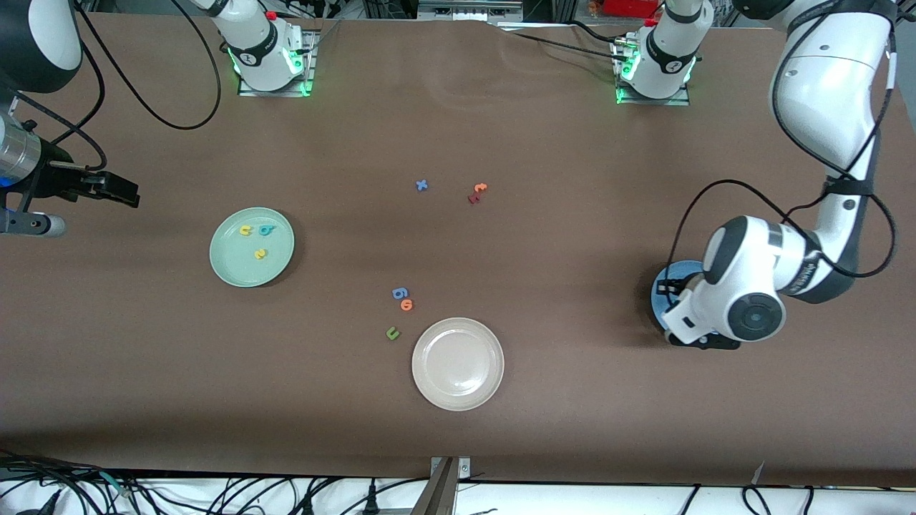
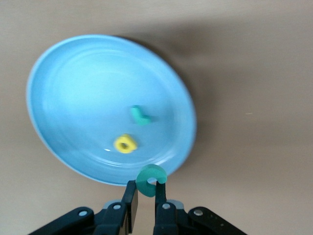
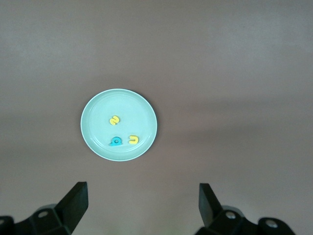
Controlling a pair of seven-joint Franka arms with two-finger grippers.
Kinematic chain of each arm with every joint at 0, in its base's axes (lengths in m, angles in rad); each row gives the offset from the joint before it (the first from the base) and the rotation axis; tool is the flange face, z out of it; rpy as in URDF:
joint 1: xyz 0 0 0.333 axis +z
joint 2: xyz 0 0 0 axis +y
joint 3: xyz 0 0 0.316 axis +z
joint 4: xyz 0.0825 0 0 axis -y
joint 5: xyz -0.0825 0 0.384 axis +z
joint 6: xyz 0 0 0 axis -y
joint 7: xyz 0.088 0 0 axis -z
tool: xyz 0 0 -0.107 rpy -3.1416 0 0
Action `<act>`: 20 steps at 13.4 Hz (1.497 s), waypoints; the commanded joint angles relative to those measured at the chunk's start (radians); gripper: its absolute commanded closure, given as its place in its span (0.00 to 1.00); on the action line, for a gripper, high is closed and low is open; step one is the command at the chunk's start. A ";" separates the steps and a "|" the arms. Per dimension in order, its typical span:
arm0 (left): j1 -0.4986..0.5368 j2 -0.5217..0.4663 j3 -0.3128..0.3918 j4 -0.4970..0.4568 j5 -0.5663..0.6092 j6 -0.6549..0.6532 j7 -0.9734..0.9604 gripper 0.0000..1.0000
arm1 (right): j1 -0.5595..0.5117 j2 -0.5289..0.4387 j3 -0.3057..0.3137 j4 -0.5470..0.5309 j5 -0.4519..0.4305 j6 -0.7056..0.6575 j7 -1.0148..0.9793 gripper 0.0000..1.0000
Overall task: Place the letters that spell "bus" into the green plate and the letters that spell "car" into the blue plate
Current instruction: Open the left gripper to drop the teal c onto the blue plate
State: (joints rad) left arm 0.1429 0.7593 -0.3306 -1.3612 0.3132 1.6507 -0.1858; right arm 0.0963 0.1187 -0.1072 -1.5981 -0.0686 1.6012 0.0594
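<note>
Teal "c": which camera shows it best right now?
The left wrist view. There the teal "c" sits pinched in the left gripper over the blue plate rim. In the front view the left arm hides it, with only a sliver of the plate visible. The right wrist view doesn't show it.

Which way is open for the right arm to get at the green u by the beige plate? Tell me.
Probably from above. The green u lies bare on the table beside the beige plate, nothing over it. The right gripper, jaws open, hangs high near the green plate, holding nothing.
</note>
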 commanded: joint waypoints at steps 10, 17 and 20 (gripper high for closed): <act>0.024 -0.030 0.035 -0.006 0.046 -0.015 0.071 0.00 | -0.007 -0.014 0.001 -0.003 0.012 -0.012 -0.018 0.00; 0.072 -0.231 0.035 -0.006 -0.108 -0.218 0.060 0.00 | -0.007 -0.013 -0.006 -0.002 0.012 -0.010 -0.018 0.00; 0.005 -0.385 0.138 -0.076 -0.204 -0.215 0.057 0.00 | -0.009 -0.013 -0.008 -0.002 0.024 -0.009 -0.018 0.00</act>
State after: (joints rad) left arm 0.1994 0.4948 -0.2698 -1.3484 0.1785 1.4320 -0.1302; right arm 0.0951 0.1187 -0.1143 -1.5978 -0.0659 1.6009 0.0594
